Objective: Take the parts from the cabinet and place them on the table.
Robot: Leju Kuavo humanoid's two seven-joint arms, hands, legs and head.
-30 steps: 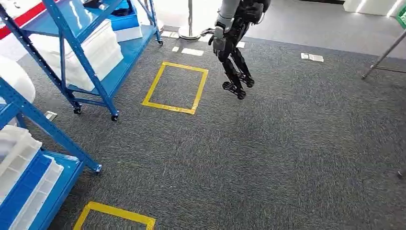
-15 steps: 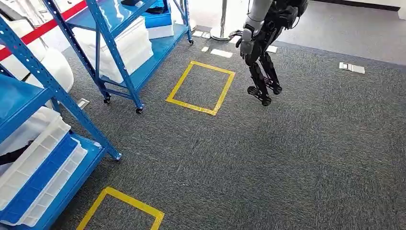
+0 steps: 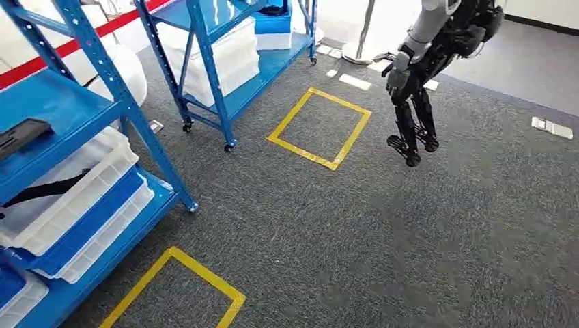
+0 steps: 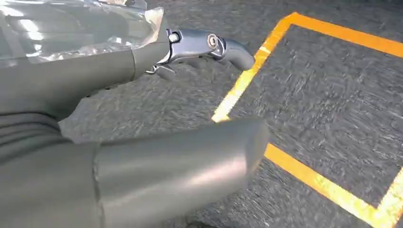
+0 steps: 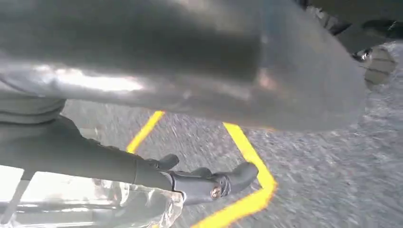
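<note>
The cabinet is a blue metal rack (image 3: 130, 113) at my left, with white bins (image 3: 75, 184) and a blue bin on its lower shelves. A flat black part (image 3: 24, 131) lies on the middle shelf. Another black part (image 3: 41, 192) hangs over a white bin's rim. My left hand (image 4: 190, 95) hangs over the carpet, thumb and fingers (image 4: 204, 45) apart with nothing between them. My right hand (image 5: 199, 142) hangs the same way, its fingers (image 5: 209, 183) slightly curled. Crinkled clear plastic (image 4: 71, 28) lies along the back of each hand (image 5: 95, 204).
A second blue rack (image 3: 205, 61) with white bins stands farther back. Yellow tape squares (image 3: 301, 154) (image 3: 205, 272) mark the grey carpet. Another humanoid robot (image 3: 423, 75) stands at the back right, near a stanchion base (image 3: 358, 51). A floor plate (image 3: 552, 128) lies at the right.
The whole picture has shifted right: my view has turned left. The near rack now shows more of its shelves, bins and black parts.
</note>
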